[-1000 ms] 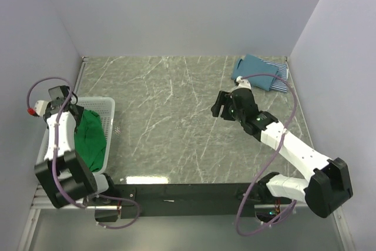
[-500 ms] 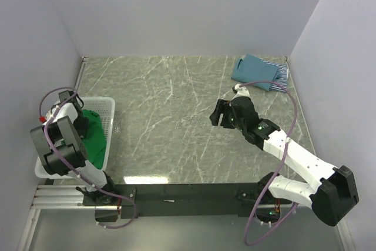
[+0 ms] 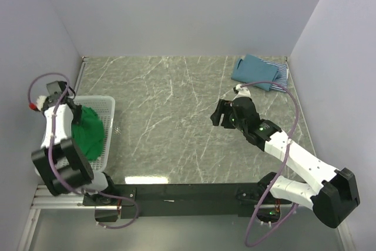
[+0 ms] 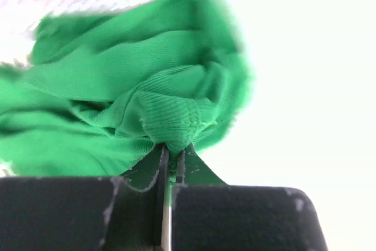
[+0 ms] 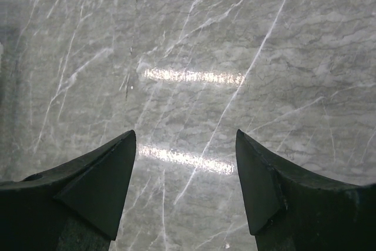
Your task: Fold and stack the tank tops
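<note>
Since the green tank top (image 4: 135,80) must leave the basket (image 3: 109,123), the left gripper (image 4: 170,149) pinches its cloth. The right gripper (image 5: 185,148) hovers, jaws spread

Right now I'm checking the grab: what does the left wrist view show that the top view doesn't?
Left wrist only: the left fingers pinched shut on a fold of fabric. Top only: the teal top on the striped top in the far right corner. Both: the green tank top and the white basket.
</note>
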Tool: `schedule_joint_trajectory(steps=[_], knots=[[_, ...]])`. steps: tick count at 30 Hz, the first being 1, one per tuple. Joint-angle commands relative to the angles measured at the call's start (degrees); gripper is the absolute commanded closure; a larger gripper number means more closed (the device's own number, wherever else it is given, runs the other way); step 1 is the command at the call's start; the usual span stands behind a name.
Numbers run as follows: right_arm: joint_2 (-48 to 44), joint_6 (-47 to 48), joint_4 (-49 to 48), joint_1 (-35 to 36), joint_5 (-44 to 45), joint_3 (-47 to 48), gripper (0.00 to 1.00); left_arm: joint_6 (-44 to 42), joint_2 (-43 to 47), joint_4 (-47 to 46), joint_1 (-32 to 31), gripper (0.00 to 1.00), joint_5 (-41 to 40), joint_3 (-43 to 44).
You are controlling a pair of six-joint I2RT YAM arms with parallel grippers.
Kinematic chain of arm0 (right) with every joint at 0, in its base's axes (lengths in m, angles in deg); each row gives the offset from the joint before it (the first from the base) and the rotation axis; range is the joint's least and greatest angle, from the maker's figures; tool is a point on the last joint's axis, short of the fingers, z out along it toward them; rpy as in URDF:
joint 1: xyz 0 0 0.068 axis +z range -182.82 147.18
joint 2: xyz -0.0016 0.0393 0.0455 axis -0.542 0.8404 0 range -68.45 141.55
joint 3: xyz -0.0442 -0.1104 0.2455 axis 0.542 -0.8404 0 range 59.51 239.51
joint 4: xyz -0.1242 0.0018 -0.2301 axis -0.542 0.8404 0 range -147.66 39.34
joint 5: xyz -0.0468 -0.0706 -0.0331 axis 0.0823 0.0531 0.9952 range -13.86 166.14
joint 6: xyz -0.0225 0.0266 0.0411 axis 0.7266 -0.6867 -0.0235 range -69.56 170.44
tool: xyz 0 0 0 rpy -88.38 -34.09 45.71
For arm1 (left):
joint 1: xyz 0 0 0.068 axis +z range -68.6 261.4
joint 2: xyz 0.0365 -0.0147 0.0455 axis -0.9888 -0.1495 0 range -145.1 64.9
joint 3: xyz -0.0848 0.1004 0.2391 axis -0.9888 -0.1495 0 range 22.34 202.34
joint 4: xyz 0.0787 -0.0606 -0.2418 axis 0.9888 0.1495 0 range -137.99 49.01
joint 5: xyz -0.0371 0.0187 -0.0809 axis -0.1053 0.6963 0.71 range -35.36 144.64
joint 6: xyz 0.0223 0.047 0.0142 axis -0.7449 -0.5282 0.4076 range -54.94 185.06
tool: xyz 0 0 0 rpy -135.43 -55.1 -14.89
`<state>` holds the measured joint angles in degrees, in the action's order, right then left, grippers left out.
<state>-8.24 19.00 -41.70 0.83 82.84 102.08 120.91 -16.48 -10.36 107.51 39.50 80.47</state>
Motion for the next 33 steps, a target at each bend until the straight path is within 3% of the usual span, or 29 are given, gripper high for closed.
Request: schedule_joint_trajectory(steps=[1,4,7,11,15,17,19,20,21,22,27,30,33], knots=[[-1.93,0.94,0.11,0.45,1.56,2.78,0.25,-5.13,10.16,-2.82,-0.09,0.99,5.37,7.85],[-2.55,1.29,0.73,0.54,1.74,4.01,0.25,-6.81,15.97,-3.78,-2.81,0.99,8.62,13.05],[-3.16,1.99,1.69,0.54,2.79,5.42,0.25,-7.69,19.50,-5.02,-9.47,0.99,11.01,19.53],[-4.74,3.05,3.54,0.45,5.25,8.05,0.25,-10.50,19.51,-4.49,-27.63,0.99,4.94,30.89],[-7.20,3.14,4.95,0.45,7.62,8.94,0.25,-11.12,18.63,-3.44,-38.48,1.00,4.68,37.23],[-9.22,3.05,5.48,0.45,8.77,8.76,0.25,-11.56,18.89,-3.87,-44.18,0.99,5.37,36.45],[-11.24,2.88,5.57,0.54,9.56,8.24,0.25,-12.26,18.89,-5.19,-47.01,0.93,9.30,32.52],[-11.77,2.79,5.57,0.45,9.82,7.71,0.24,-12.52,18.63,-6.07,-48.94,0.88,10.73,30.57],[-12.39,2.61,5.39,0.45,10.09,7.27,0.24,-12.61,18.20,-7.73,-49.48,0.72,12.22,28.38],[-12.91,2.61,4.87,0.45,10.26,6.92,0.23,-12.35,17.06,-8.44,-49.66,0.64,13.37,24.01],[-10.82,2.09,4.16,0.45,9.04,4.46,0.22,-11.21,10.04,-10.82,-49.40,0.38,14.26,15.62],[-8.97,1.13,1.62,0.54,5.70,0.86,0.22,-10.24,8.18,-11.26,-49.31,0.32,13.03,13.95],[-6.34,-0.02,-2.16,1.77,4.11,-3.80,0.22,-8.58,9.13,-11.70,-49.31,0.38,12.14,10.01]])
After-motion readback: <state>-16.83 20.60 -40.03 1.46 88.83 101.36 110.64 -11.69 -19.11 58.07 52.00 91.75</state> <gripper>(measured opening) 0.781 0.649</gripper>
